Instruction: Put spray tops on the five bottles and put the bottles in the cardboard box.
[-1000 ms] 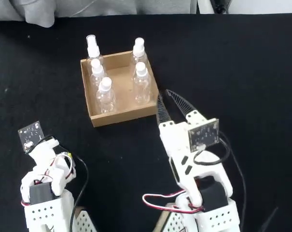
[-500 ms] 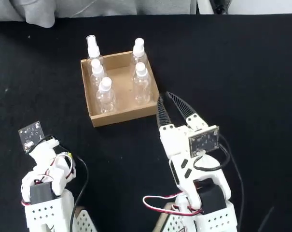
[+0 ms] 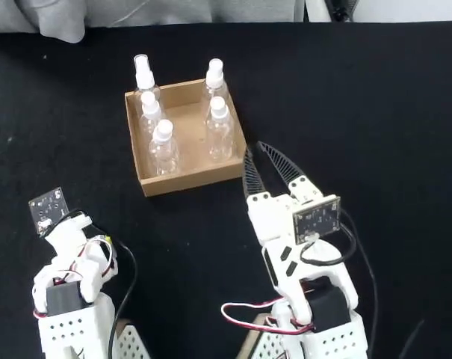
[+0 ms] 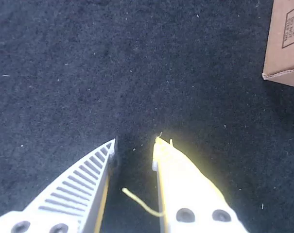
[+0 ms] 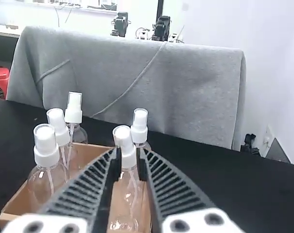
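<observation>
The cardboard box (image 3: 190, 179) stands on the black table at the back, left of centre. In it stand several clear bottles with white spray tops, among them one at the back left (image 3: 143, 75), one at the front left (image 3: 163, 143) and one at the right (image 3: 220, 123). My right gripper (image 3: 253, 149) hovers just off the box's front right corner, open by a narrow gap and holding nothing. In the right wrist view its fingertips (image 5: 128, 150) frame a bottle (image 5: 123, 141) farther off in the box (image 5: 15, 206). My left gripper (image 4: 134, 143) is open over bare cloth, near a box corner (image 4: 285, 43). The left arm (image 3: 65, 250) is folded back at the front left.
A grey cloth (image 3: 136, 11) hangs along the table's far edge, also seen in the right wrist view (image 5: 137, 82). The black table surface (image 3: 375, 112) lies bare to the right of the box and between the arms.
My right arm has hardly moved. The left arm, box and bottles have not moved.
</observation>
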Motion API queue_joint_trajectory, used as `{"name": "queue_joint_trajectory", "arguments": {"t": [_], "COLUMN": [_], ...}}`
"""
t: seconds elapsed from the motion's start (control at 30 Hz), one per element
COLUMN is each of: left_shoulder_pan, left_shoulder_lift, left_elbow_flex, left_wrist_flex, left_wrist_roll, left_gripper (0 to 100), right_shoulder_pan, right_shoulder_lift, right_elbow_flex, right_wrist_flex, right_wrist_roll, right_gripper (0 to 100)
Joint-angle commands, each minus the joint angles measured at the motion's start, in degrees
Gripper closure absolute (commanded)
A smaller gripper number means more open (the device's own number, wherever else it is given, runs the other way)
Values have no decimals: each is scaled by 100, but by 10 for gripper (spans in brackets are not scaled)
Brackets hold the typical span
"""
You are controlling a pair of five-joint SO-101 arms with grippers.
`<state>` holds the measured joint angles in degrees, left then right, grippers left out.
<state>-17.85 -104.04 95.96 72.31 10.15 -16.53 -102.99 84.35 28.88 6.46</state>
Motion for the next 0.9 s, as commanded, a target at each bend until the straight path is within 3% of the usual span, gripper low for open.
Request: {"name": "queue_joint_trajectory", "arguments": {"t": [0.0, 0.47, 0.87], "left_shoulder_pan": [22, 22, 22], "left_shoulder_lift": [-35, -35, -35], "left_elbow_flex": [145, 145, 145], "left_wrist_flex": [35, 35, 35], "left_wrist_roll": [-18, -18, -18], "left_gripper": [886, 886, 886], "right_shoulder_pan": [158, 176, 1266], "right_shoulder_lift": [-567, -567, -567], "right_elbow_flex": [-497, 171, 1182], "right_wrist_flex": [-202, -158, -202], "right_wrist_roll": [0, 0, 0], "right_gripper": [983, 982, 982]}}
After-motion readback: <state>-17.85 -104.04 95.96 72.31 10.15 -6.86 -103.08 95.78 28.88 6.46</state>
